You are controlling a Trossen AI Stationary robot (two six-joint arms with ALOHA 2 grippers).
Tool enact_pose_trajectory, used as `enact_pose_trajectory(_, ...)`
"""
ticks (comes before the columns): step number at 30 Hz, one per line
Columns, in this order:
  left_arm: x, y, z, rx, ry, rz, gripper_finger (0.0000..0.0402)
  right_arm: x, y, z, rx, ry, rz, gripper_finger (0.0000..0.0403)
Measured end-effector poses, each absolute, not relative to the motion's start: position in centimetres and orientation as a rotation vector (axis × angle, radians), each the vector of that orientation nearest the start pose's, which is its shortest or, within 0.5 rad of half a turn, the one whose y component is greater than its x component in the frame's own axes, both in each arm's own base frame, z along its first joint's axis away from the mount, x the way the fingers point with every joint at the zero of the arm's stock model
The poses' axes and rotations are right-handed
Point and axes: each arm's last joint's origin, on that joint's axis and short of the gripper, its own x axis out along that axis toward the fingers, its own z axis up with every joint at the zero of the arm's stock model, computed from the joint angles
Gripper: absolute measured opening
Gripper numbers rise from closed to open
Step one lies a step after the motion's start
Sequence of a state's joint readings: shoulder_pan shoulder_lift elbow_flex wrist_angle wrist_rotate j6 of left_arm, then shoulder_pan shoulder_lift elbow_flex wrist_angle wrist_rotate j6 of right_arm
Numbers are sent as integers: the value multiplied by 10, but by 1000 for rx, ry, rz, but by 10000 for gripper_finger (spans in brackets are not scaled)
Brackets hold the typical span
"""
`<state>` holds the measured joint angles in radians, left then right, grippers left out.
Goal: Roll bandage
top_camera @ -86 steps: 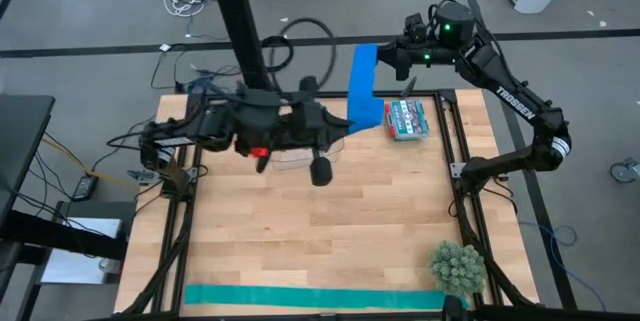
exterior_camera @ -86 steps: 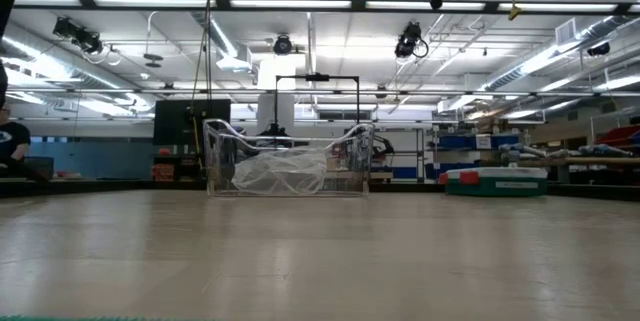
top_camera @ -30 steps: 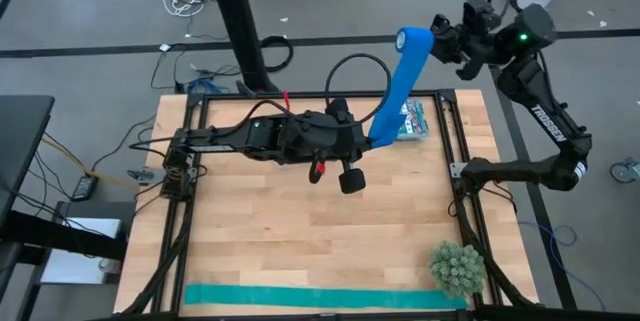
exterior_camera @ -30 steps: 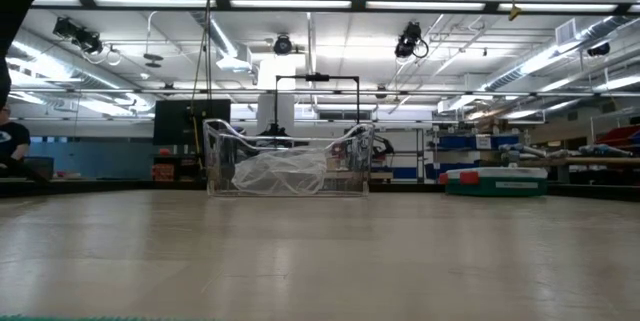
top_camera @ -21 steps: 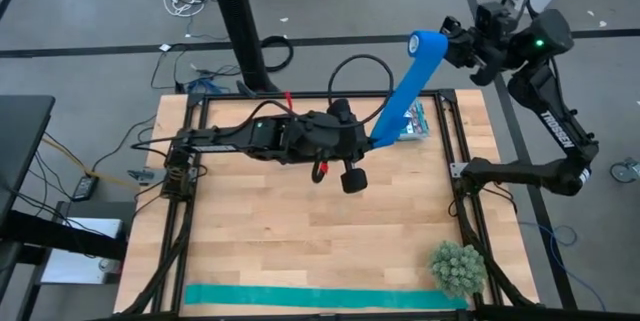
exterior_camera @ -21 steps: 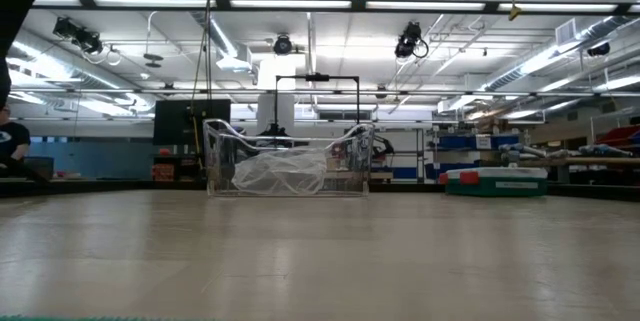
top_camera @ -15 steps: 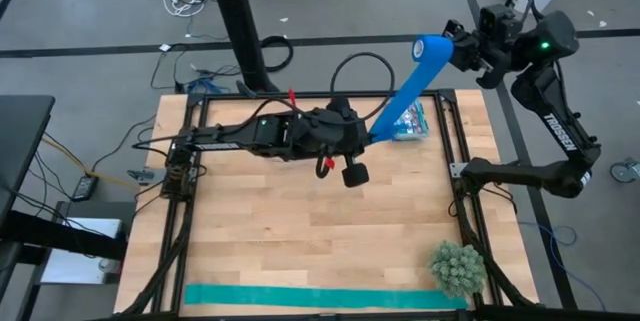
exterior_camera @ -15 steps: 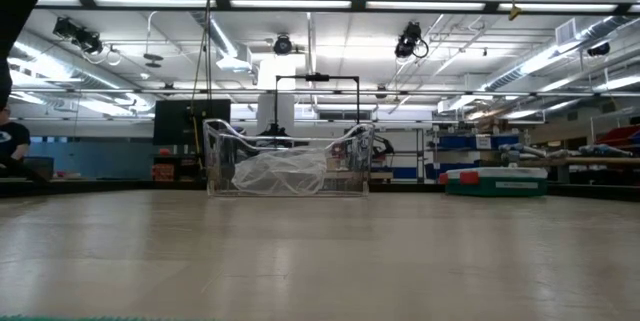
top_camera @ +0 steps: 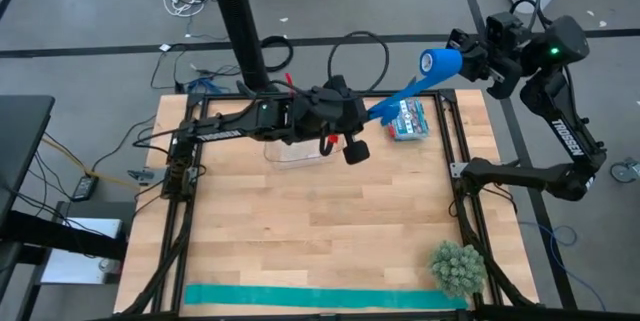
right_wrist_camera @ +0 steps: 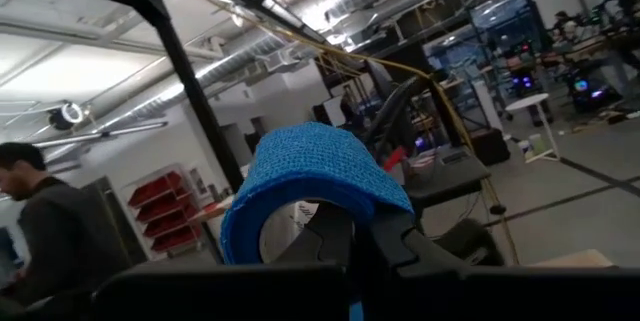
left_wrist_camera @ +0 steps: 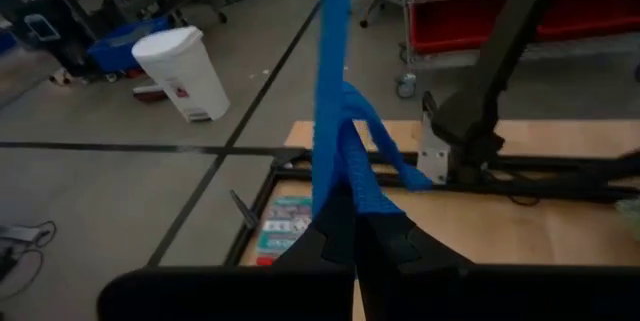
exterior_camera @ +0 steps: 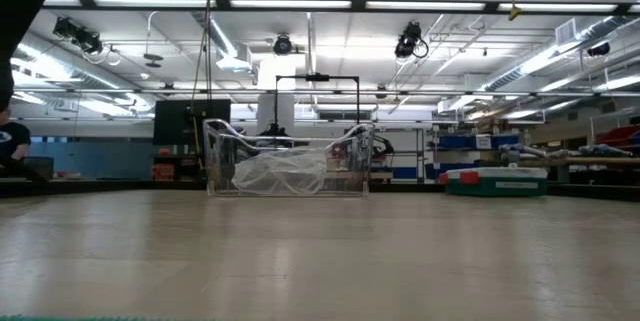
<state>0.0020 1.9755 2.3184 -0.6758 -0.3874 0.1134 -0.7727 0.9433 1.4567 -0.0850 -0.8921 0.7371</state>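
The royal-blue bandage stretches in the air over the table's far right corner, between my two grippers. My left gripper is shut on its lower end, above the far part of the table. My right gripper is higher, just beyond the far right corner, and shut, with the bandage's rolled end between its fingertips. Neither gripper nor the bandage shows in the low view. My left gripper pinches the bunched strip between its two fingertips, close to its end. A short loose tail hangs beside the fingers. From the fingers the strip runs straight and taut toward my right gripper, clear of the table. My right gripper pinches the edge of the bandage roll between its shut fingertips. The fingers grip the roll's wall at its end, and the roll sticks out beyond them. The roll is lifted clear, and the strip runs down from it to my left gripper.
A clear plastic container stands under my left arm at the far middle of the table. A small printed pack lies at the far right. A teal-green strip lies along the near edge, and a green spiky ball sits at the near right corner.
My right gripper has gone toward the table's right edge with the rolled end. My left gripper has gone toward the far edge, taking the lower end along. The strip between them stays taut and clear of the table and now slants more toward the right.
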Motion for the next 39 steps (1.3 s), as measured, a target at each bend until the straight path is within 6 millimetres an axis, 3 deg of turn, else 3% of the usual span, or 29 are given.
enact_pose_trajectory(20,425,49,466,154,229,412,5,131,-60,521,420,-181,353,0)
enact_pose_trajectory(33,425,52,473,266,192,420,5,158,-55,505,484,-45,428,0)
enact_pose_trajectory(39,415,54,489,264,146,441,5,162,-51,496,521,32,415,0)
